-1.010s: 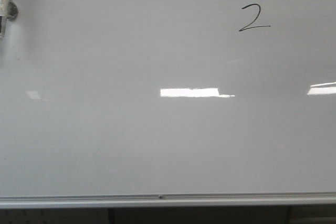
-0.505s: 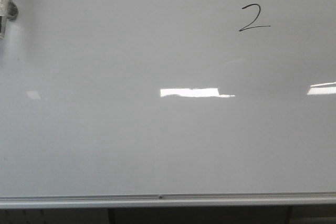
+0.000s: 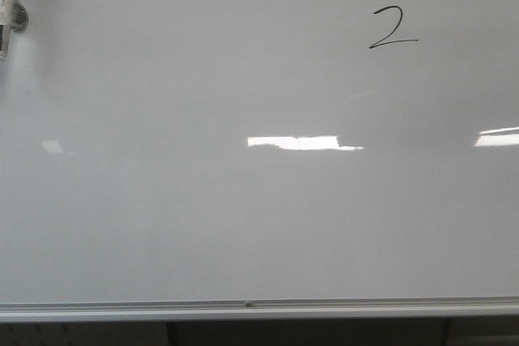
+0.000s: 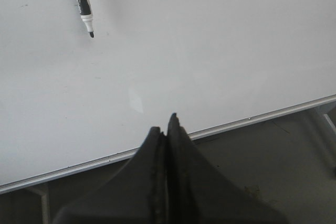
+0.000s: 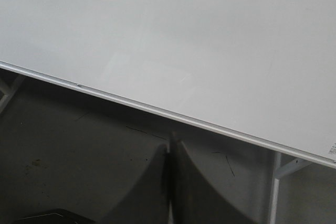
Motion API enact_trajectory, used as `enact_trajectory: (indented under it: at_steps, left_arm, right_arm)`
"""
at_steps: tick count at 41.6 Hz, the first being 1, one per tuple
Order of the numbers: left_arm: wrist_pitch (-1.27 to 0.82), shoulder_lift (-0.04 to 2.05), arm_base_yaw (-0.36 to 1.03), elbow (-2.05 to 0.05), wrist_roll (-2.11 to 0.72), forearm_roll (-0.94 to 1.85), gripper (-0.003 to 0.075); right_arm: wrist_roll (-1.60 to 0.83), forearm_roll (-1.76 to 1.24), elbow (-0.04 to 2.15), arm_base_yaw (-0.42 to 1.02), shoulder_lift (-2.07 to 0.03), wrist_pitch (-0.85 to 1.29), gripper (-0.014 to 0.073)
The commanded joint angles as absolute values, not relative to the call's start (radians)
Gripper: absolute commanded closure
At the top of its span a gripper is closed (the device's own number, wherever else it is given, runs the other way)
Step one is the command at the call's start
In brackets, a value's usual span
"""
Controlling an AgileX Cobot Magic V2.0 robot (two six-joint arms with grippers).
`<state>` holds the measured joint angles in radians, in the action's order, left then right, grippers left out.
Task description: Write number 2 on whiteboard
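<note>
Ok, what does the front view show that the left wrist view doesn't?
Only the front view shows the number 2, drawn at the upper right. Only the left wrist view shows the left gripper, shut and empty, and the marker's uncapped tip. Both show the whiteboard, its silver frame edge and the marker lying on it.

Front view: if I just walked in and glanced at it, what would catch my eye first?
Probably the black number 2, drawn alone high on the right of the big pale whiteboard. Next, the bright white light reflections near the board's middle, then a marker at the far upper left edge.
</note>
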<state>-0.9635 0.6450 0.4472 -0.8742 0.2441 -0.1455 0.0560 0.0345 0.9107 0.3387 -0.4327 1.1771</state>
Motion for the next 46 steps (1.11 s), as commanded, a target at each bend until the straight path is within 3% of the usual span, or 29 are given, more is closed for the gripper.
enact_trajectory:
  at_steps: [1,22,46]
  left_arm:
    - [-0.867,0.610,0.403,-0.851,0.241,-0.155,0.0741]
    - [-0.335,0.193,0.028,-0.302,0.082,0.045,0.0741]
    - [0.028,-0.034,0.016,0.019,0.006,0.045,0.0741]
  right_arm:
    - [0.050,0.052,0.929,0.334,-0.442,1.117,0.0662]
    - [0.050,0.052,0.929,0.334,-0.442,1.117,0.0662]
    - [0.050,0.052,0.929,0.334,-0.442,1.117,0.0662]
